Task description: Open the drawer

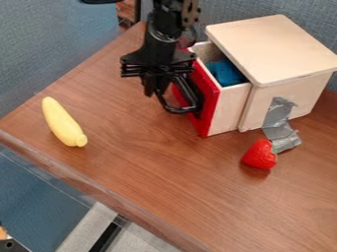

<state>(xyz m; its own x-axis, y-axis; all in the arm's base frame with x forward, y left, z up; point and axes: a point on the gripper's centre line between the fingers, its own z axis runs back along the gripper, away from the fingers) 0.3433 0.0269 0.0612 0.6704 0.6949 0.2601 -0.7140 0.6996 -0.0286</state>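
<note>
The drawer (227,112) of the pale wooden box (280,47), at the upper right of the frame, stood partly open, its red front (209,110) facing left. A blue item (225,72) was visible inside, near the box opening. The black gripper (158,93) hung at the upper centre, just beside the red front and its black handle (179,111); contact with the handle could not be confirmed. Whether the jaws were spread or pressed together could not be told. Grey tape (280,129) ran from the box side down to the brown desk (148,162). A red strawberry (259,155) lay near the tape, right of centre. A yellow banana (62,123) lay at the left, well apart from the box.
</note>
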